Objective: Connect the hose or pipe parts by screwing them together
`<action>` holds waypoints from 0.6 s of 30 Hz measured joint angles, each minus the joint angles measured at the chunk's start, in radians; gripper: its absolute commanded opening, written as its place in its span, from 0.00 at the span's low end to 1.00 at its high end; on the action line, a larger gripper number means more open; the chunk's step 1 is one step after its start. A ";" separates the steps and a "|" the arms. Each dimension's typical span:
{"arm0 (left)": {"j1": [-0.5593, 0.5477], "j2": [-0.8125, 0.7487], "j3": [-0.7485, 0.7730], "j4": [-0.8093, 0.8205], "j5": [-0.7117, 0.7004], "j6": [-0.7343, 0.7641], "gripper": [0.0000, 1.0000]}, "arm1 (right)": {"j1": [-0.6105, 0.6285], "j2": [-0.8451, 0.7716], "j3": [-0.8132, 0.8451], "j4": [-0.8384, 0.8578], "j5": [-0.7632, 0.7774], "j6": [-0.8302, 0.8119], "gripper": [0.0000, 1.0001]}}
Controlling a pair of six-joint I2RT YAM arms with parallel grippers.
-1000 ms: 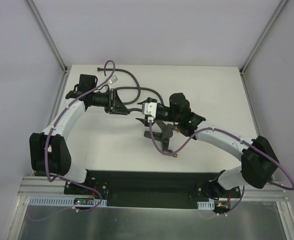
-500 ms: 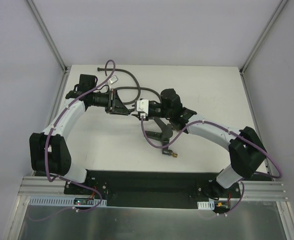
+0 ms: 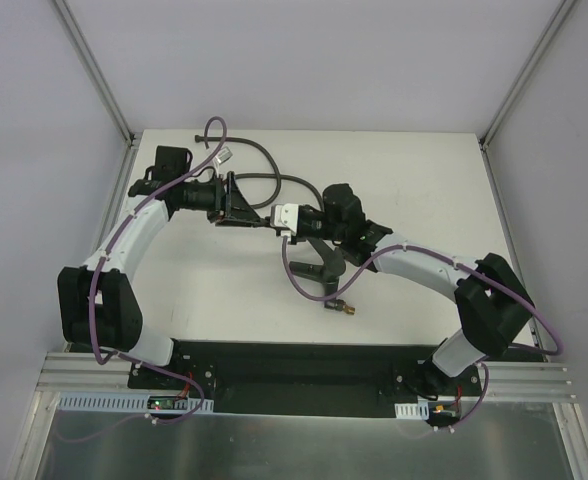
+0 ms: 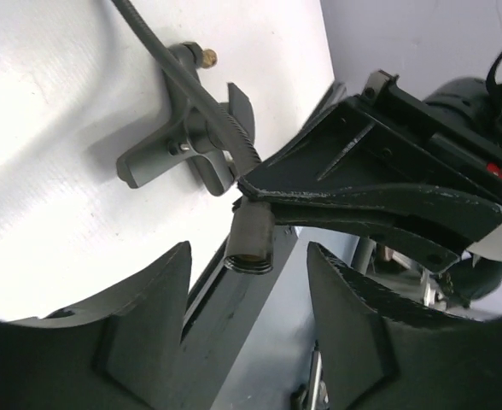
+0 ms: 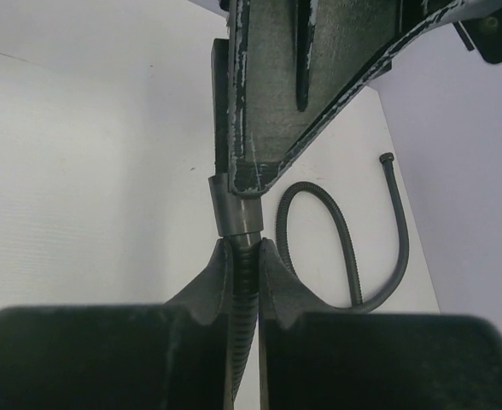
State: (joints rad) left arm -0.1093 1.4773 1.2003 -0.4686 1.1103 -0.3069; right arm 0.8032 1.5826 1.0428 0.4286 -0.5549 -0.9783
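Note:
The dark grey ribbed hose (image 3: 296, 178) loops across the back of the white table (image 3: 424, 180). Its far end (image 5: 386, 158) lies by the back edge. My right gripper (image 5: 246, 245) is shut on the hose just behind its end nut (image 5: 236, 209), holding that end up off the table. My left gripper (image 4: 248, 249) is open, its fingers (image 4: 153, 295) on either side of the nut's threaded mouth (image 4: 249, 243) without touching it. In the top view the two grippers meet nose to nose: left gripper (image 3: 252, 210), right gripper (image 3: 274, 220). The forked fitting (image 3: 319, 262) lies on the table below the right arm, with a brass end (image 3: 346, 308) toward the front.
Grey walls and metal corner posts (image 3: 99, 75) close in the table on three sides. The black base plate (image 3: 294, 365) runs along the near edge. A purple cable loop (image 3: 214, 135) arches above the left wrist. The fitting (image 4: 183, 145) lies well below the raised hose end.
My right gripper moved left to the hose end and shut on the hose behind the nut. My left gripper opened and let go of the nut, shifting slightly back.

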 measured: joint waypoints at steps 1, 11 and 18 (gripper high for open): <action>0.000 -0.001 0.001 0.002 -0.013 -0.004 0.64 | 0.000 0.000 -0.002 -0.002 0.005 -0.001 0.01; 0.006 -0.098 -0.065 0.125 -0.074 -0.053 0.68 | 0.004 -0.011 -0.002 -0.036 0.076 -0.002 0.01; -0.016 -0.105 -0.111 0.211 -0.105 -0.105 0.64 | 0.008 -0.011 -0.002 -0.037 0.094 0.006 0.01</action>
State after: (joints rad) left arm -0.1257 1.3724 1.0893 -0.2581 1.0058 -0.4118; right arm 0.8116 1.5711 1.0409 0.3912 -0.4610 -0.9722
